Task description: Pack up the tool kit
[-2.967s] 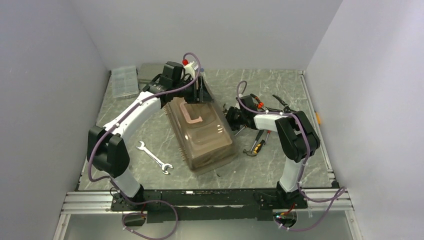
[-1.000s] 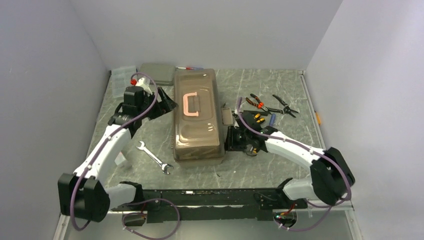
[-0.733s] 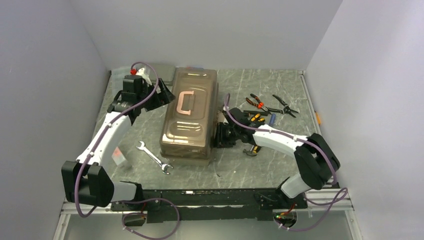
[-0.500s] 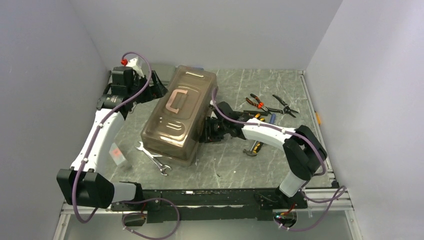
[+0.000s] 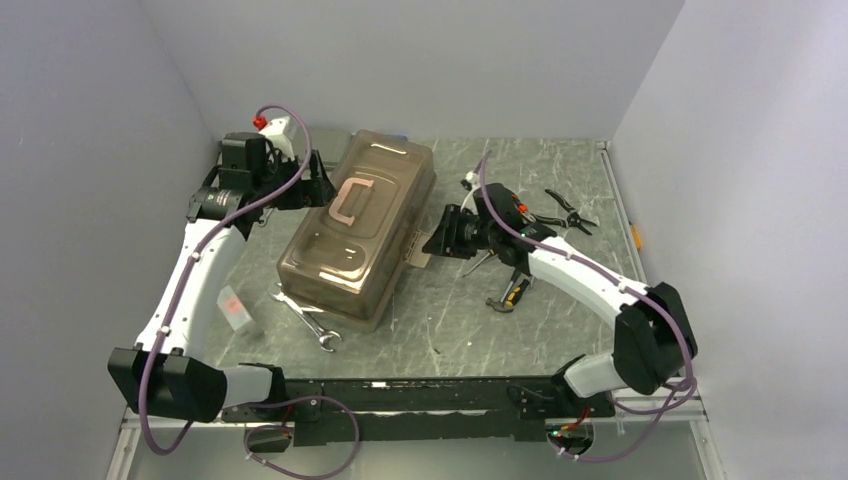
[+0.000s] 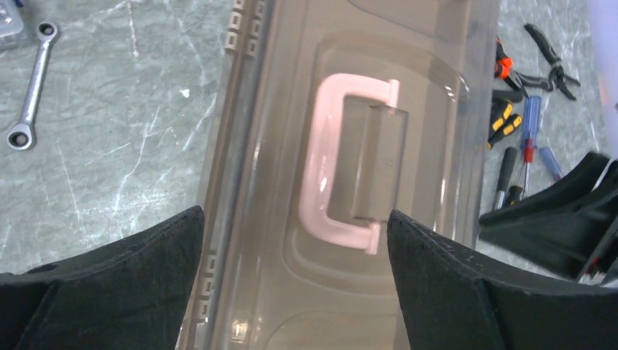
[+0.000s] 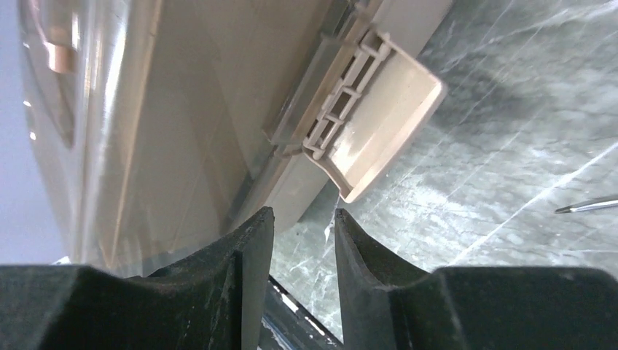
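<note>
Top external: toolbox (image 5: 350, 240) lid down, tools apparently unpacked (wrench (image 5: 308, 320), pliers (image 5: 562, 210), hammer (image 5: 505, 298) outside). L gripper (image 6: 295, 222) wide open over handle (image 6: 342, 168); R gripper (image 7: 301, 219) narrowly parted, empty, at latch (image 7: 379, 117).

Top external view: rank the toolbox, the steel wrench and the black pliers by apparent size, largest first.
1. toolbox
2. steel wrench
3. black pliers
The last two look nearly alike, so their order is unsure.

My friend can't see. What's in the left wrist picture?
A brown toolbox with a pink handle fills the view, framed by the open left gripper. A wrench lies top left; pliers and screwdrivers lie to the right.
</note>
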You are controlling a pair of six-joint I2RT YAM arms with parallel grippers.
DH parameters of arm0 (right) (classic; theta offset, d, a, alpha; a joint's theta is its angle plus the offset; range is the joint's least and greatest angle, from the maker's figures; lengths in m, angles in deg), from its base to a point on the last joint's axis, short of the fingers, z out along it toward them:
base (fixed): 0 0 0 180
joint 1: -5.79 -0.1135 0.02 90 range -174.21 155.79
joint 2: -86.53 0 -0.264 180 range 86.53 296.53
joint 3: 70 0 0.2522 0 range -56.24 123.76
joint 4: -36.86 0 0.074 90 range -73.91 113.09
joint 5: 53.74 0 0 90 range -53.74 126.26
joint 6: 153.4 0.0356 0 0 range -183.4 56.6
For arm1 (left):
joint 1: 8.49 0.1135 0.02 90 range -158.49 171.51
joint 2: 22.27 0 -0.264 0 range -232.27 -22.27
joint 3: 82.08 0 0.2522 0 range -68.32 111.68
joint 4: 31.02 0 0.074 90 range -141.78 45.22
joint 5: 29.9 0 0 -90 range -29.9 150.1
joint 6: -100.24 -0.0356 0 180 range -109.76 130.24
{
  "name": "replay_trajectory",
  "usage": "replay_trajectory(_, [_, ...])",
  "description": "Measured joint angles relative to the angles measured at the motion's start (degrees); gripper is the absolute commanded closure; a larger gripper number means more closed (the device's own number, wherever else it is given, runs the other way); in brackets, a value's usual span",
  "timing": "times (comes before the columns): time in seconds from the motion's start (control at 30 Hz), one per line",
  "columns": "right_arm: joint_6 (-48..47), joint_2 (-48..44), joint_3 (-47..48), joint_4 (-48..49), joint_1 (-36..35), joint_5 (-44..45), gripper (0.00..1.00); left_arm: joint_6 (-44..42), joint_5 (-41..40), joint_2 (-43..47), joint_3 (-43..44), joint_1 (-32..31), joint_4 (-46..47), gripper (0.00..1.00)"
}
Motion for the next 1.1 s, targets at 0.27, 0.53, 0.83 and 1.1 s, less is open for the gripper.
replay_trajectory(0.27, [0.2, -0.3, -0.5, 1.2, 3.9, -0.5, 0.55, -3.4, -0.7, -1.6, 6.0, -8.3, -2.3, 0.15])
replay_trajectory(0.53, [2.4, 0.5, -2.6, 5.9, 4.6, -1.7, 0.53, -6.7, -6.0, -8.7, 12.2, -14.4, -7.1, 0.26])
replay_trajectory(0.83, [3.1, 0.5, -2.6, 8.6, 4.7, -2.0, 0.53, -9.2, -13.9, -14.3, 16.6, -16.9, -12.4, 0.34])
replay_trajectory(1.1, [3.1, 0.5, -2.6, 9.1, 4.9, -2.0, 0.53, -10.6, -14.1, -15.1, 17.4, -17.9, -13.9, 0.43])
